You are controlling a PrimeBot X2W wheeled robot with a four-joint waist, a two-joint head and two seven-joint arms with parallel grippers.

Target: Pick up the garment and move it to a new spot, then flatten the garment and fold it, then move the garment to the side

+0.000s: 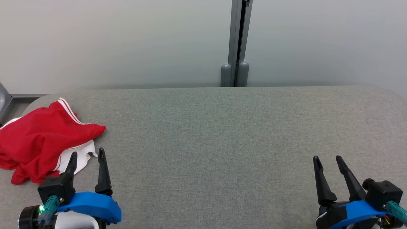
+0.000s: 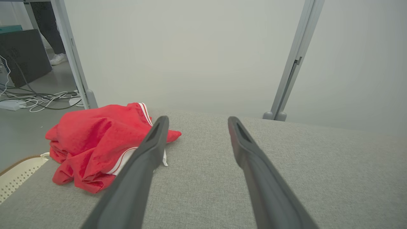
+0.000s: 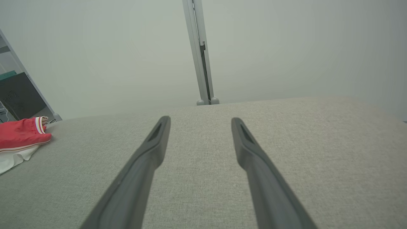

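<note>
Left claw: jaws wide, empty. The garment lies just ahead of its left finger and outboard, well apart from the right claw, which is also wide and empty. The garment is a crumpled heap. Its long axis apparently runs crosswise, with one corner pointing toward the right claw. Fabric is red and smooth with white striped trim. The worktop is grey and woven.

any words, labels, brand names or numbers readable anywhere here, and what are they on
No readable text in these pictures.
red garment: white stripes along an edge, no print or tag lettering visible.
left pincer and right pincer: no markings visible on them.
dark panel standing on the floor behind: plain, nothing legible.
</note>
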